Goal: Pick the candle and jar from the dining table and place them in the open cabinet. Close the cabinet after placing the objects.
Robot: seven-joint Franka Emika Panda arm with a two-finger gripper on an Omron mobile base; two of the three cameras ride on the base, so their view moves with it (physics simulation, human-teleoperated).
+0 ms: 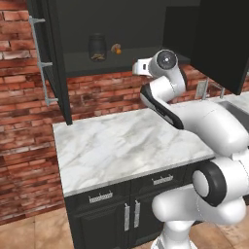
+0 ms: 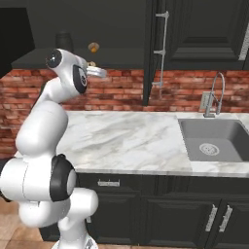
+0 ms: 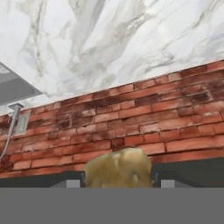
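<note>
the two-finger gripper (image 3: 117,180), jaws just short of the tiny tan-yellow stubby candle (image 3: 117,168), hangs just right of the dark glassy jar (image 1: 97,47) on the black cabinet's shelf (image 1: 82,62), candle on the shelf.

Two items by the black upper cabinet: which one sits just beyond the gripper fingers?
The tiny tan-yellow stubby candle, just beyond the gripper tips; the dark glassy jar stands beside it on the shelf.

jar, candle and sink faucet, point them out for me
jar (image 1: 97,47), left base view, on its dark rounded belly.
candle (image 3: 117,168), hand view, on its tan body just beyond the finger tips.
sink faucet (image 2: 218,92), right base view, on its arched silver neck.
</note>
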